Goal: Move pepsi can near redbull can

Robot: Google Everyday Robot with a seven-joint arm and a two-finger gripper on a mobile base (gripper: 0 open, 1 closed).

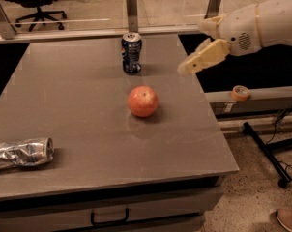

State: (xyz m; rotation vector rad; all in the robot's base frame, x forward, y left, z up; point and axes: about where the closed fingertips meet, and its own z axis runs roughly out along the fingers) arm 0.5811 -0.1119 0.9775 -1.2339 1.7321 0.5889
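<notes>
Camera view: dark blue pepsi can with silver top (131, 53) stands upright at the far edge of the grey flat surface (78, 105), behind the round red apple (142, 101) and apart from it. Crushed silver redbull can (21, 153) lies on its side well to the apple's near left. Cream pincer (184, 70) hovers right of and behind the apple, holding nothing; spread wide open.

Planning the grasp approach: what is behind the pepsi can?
Behind the pepsi can the table ends at a rail with an upright post; floor lies beyond. Only the tabletop strip right behind the can is covered. The gripper hovers to its right.
</notes>
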